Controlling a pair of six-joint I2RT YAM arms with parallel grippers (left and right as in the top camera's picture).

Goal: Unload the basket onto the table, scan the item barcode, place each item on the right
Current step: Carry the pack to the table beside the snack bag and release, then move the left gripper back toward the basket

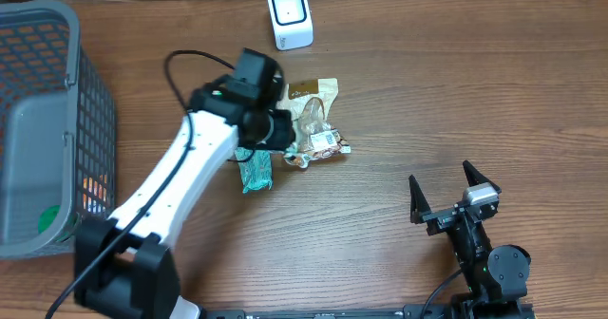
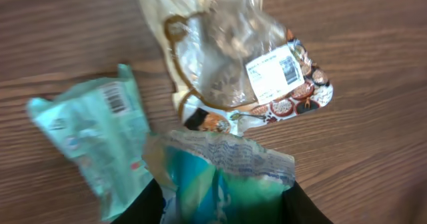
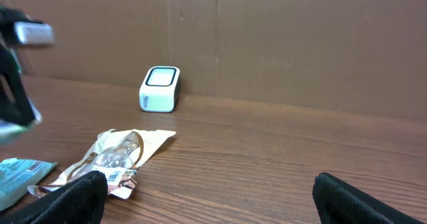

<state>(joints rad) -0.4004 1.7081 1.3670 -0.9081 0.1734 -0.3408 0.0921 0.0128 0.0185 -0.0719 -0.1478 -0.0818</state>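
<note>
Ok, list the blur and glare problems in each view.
Overhead: sharp except for the blurred left arm, and evenly lit, shadows soft. Left wrist: the crinkled teal packet at the bottom edge is smeared, too close to focus; the clear plastic snack bag carries pale sheen, its white label fairly sharp. Right wrist: the black-and-white left arm at the far left is blurred.

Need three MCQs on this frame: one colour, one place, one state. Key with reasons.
1. Colour of the plastic mesh basket? A red; B grey; C yellow.
2. The white box-shaped scanner stands where? A in the basket; B on the wooden table beyond the clear plastic snack bag; C in an end effector.
3. Right end effector? A open, empty; B shut on the bag; C shut on the scanner.
Key: B, grey mesh walls; B, it stands on bare wood past the bag; A, fingers apart, nothing between.
</note>
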